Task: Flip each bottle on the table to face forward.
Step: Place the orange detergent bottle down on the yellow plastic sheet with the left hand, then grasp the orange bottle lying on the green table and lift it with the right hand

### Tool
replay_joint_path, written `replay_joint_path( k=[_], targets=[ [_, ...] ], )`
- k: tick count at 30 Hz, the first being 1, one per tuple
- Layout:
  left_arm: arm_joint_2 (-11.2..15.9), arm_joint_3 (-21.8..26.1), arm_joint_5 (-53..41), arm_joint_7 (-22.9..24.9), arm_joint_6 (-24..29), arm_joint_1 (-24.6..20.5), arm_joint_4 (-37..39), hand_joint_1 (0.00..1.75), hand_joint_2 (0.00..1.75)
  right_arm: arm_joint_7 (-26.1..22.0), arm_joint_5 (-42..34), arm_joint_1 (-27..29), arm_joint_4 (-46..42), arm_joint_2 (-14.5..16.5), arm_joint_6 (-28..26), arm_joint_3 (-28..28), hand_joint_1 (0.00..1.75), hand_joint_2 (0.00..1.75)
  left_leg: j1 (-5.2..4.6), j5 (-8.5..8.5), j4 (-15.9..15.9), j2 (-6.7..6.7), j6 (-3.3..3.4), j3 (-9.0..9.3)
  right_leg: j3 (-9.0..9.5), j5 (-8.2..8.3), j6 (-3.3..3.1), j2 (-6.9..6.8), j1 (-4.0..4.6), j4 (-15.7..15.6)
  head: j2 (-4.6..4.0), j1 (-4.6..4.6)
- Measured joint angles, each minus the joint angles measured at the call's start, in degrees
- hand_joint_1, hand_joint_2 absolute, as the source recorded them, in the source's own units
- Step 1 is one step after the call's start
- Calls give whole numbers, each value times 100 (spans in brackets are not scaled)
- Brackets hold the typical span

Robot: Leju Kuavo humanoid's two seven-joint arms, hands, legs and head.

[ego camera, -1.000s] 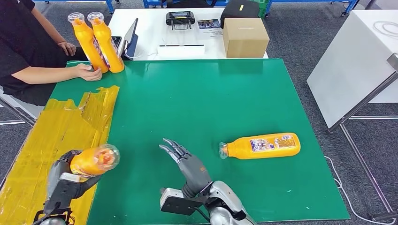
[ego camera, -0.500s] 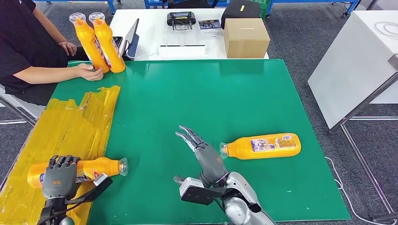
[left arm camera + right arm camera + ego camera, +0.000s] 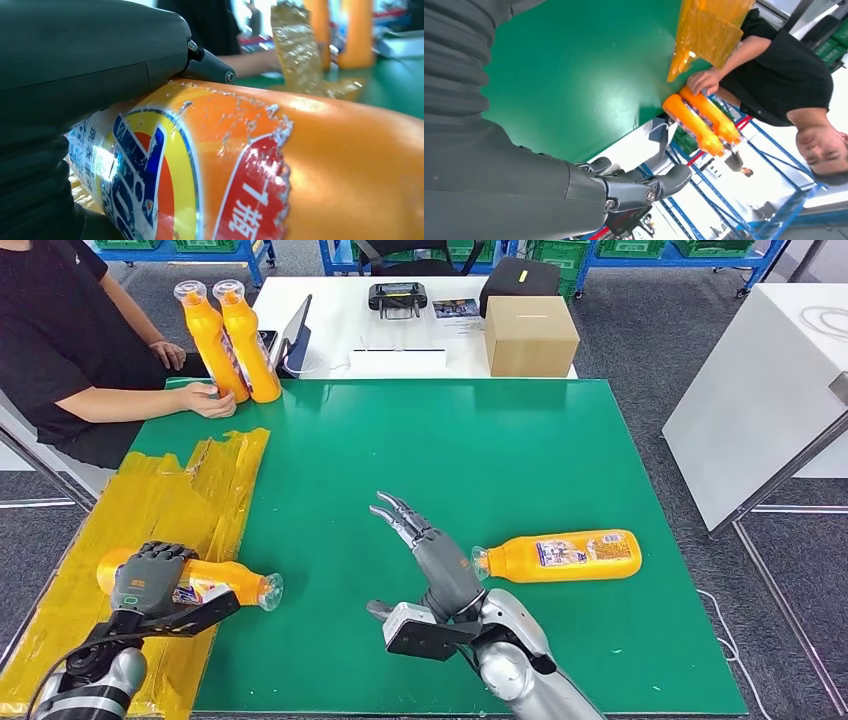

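We see the left hand (image 3: 150, 577) gripping an orange bottle (image 3: 225, 581) lying flat beneath its fingers, while the right hand (image 3: 428, 552) is released, fingers spread, just beside a second bottle (image 3: 560, 556).

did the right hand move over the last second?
Yes. The right hand has moved right across the green mat, toward the lying bottle; it now sits open beside that bottle's cap end.
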Motion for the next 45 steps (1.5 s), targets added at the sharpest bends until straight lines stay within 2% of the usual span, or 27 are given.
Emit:
replay_joint_path(
  k=[1, 3, 5, 7, 10, 14, 24, 31, 38, 45],
  targets=[
    [92, -52, 117, -80, -142, -32, 29, 175, 175, -8, -15, -33, 13, 3, 11, 2, 0, 175, 0, -5, -1, 2, -2, 23, 21, -6, -2, 2, 0, 0, 0, -1],
    [256, -156, 347, -206, -396, -86, 69, 101, 175, -27, -50, -98, 36, 15, 37, 5, 0, 175, 1, -5, -1, 5, -2, 52, 51, -12, -2, 4, 1, 2, 0, 2],
    [457, -280, 677, -370, -757, -144, 80, 14, 87, -62, -106, -193, 55, 50, 79, 12, 0, 175, 4, 3, -1, 8, -1, 43, 52, -10, 1, 6, 3, 6, 0, 3],
    [712, -440, 1037, -557, -1128, -162, 66, 0, 0, -94, -174, -309, 82, 93, 124, 25, 0, 175, 3, 9, -1, 19, -3, 28, 60, -2, -3, 11, 3, 9, 0, 2],
    [1042, -705, 1474, -666, -1444, -124, 12, 0, 0, -114, -249, -401, 167, 113, 162, 44, 0, 175, -4, 5, -5, 31, -7, 43, 89, 2, -11, 20, -2, 12, 0, 0],
    [1368, -994, 1983, -632, -1585, 80, -199, 0, 0, -135, -327, -453, 263, 112, 187, 65, 0, 175, -10, -18, -17, 47, -19, 63, 90, -21, -12, 34, -7, 11, 0, 0],
    [1730, -1244, 2358, -412, -1555, 519, -613, 0, 0, -141, -382, -575, 379, 135, 207, 134, 0, 175, -6, -76, -29, 44, -41, 158, 172, -83, -30, 35, -5, 16, 0, 1],
    [1718, -1250, 2352, -183, -1261, 716, -821, 0, 0, -140, -420, -598, 423, 135, 209, 182, 0, 175, -7, -81, -30, 52, -43, 146, 158, -88, -30, 37, -6, 18, 0, 1],
    [1681, -1249, 2344, -146, -1201, 778, -868, 0, 0, -140, -421, -590, 468, 133, 210, 204, 0, 175, -9, -86, -33, 53, -44, 144, 160, -92, -33, 37, -6, 17, 0, 1],
    [1505, -1159, 2298, -240, -1045, 811, -868, 0, 0, -139, -406, -583, 490, 135, 211, 211, 0, 175, -15, -86, -32, 50, -42, 150, 161, -91, -32, 36, -11, 17, 0, 1]
  ],
)
